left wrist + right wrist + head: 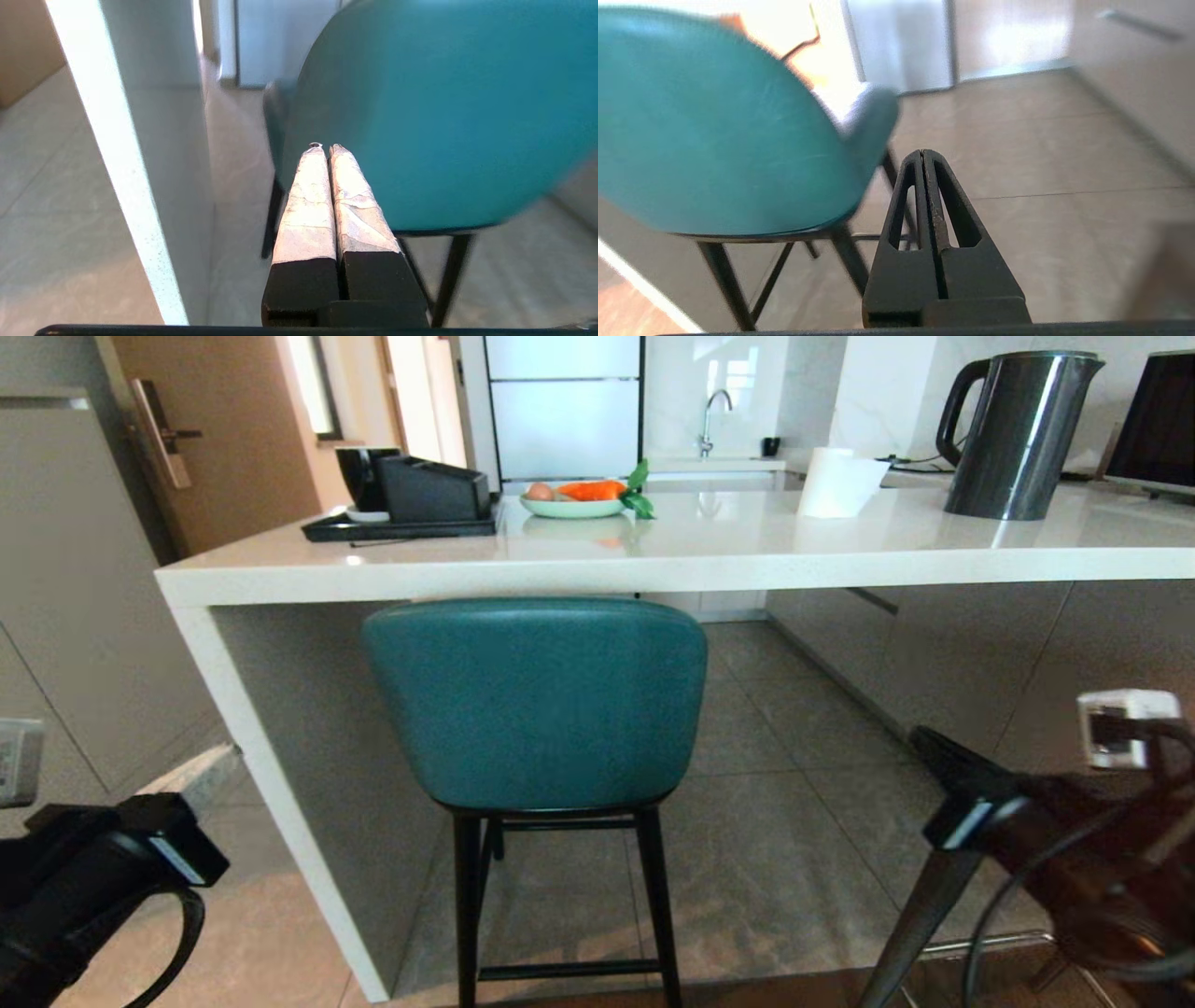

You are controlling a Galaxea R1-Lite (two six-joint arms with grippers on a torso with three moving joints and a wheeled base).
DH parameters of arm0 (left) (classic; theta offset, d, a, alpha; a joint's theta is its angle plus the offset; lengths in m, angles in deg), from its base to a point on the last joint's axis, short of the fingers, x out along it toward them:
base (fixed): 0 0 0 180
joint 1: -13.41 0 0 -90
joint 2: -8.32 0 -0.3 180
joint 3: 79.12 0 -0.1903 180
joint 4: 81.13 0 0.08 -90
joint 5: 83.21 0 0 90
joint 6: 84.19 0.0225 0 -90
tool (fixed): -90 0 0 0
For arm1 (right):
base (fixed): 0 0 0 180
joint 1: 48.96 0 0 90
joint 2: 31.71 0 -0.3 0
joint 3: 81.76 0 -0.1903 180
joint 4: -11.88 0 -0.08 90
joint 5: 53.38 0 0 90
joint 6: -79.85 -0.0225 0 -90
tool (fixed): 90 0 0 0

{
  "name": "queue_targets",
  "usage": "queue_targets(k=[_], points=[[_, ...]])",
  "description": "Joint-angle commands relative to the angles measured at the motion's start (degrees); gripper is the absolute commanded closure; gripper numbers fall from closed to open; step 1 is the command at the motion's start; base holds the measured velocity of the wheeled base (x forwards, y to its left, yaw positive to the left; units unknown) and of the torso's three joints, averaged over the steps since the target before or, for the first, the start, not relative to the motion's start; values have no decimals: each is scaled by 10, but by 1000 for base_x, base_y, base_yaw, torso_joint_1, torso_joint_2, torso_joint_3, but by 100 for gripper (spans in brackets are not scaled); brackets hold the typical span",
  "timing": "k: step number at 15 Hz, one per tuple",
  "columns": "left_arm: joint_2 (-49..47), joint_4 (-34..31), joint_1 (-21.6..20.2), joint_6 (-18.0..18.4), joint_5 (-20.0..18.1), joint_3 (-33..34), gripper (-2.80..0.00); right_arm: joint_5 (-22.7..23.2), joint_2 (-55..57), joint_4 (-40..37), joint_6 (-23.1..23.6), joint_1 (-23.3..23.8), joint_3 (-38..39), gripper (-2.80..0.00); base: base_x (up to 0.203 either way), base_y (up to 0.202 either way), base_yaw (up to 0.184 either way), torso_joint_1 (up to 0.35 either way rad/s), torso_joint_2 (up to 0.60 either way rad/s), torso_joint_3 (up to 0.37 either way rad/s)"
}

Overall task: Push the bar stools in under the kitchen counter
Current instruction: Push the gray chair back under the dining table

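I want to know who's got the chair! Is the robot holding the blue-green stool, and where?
No. Both grippers are shut on nothing: the left gripper and right gripper sit apart from the stool.

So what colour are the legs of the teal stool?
Black: the stool's thin legs under the teal back show best in the head view.
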Motion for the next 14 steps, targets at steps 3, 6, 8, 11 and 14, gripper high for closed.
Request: queue_targets(k=[3, 6, 8, 11, 14], points=[[319, -274, -16, 6, -14, -6, 0, -2, -289, -102, 12, 59, 70, 0, 0, 0, 0, 0, 0, 0], [461, -447, -72, 13, -59, -45, 0, 0, -437, -222, 55, 107, 78, 0, 0, 0, 0, 0, 0, 0], [566, -572, -88, 36, -103, -68, 0, 0, -538, -304, 93, 131, 81, 0, 0, 0, 0, 0, 0, 0], [697, -746, -92, 54, -117, -82, 0, -18, -697, -431, 130, 152, 83, 0, 0, 0, 0, 0, 0, 0], [713, -790, -92, 76, -98, -26, 0, -18, -713, -589, 108, 169, 85, 0, 0, 0, 0, 0, 0, 0]])
